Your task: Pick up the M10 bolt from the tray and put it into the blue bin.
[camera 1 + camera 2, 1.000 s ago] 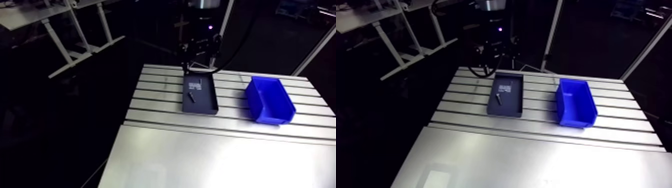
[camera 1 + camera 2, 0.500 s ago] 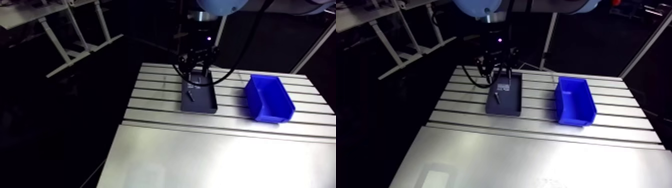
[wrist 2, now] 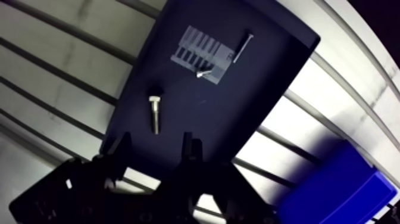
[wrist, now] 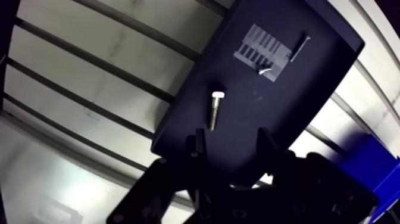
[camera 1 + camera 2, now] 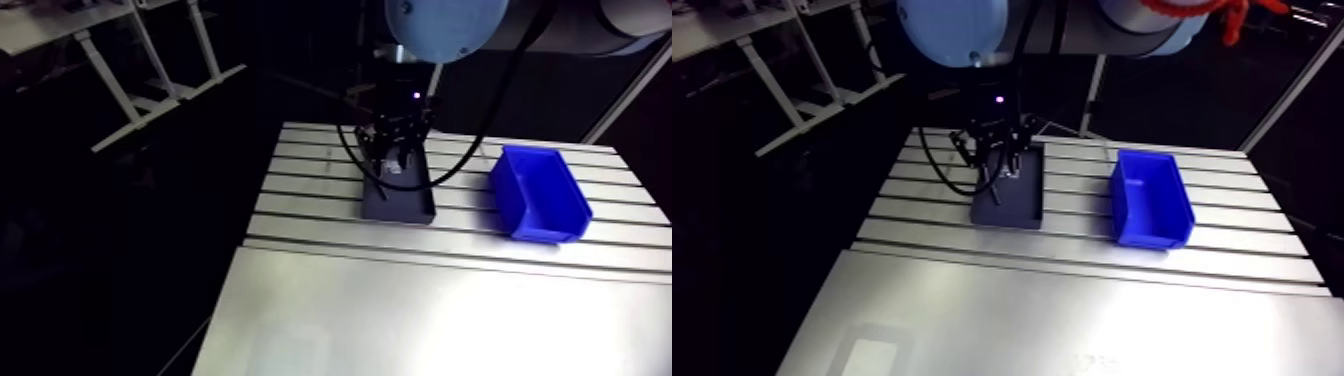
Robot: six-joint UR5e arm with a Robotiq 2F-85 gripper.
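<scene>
1. Since a moment ago my pincer [image 4: 232,146] has moved from the far edge of the tray [image 4: 250,95] down over its middle; in the arm view it does not hide the bolt.
2. Its fingers stand apart, nothing between them.
3. The M10 bolt [image 4: 215,110] lies flat on the tray floor, just ahead of the fingers.
4. I judge the grasp comes next; the blue bin [image 5: 540,195] waits on the table [image 5: 400,300], right of the tray.

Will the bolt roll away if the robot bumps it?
Probably a little: the bolt lies on its side on the flat tray, so its round shank may roll, though the wider head would likely curve its path. It looks metal, so probably stiff and slippery to pinch.
</scene>
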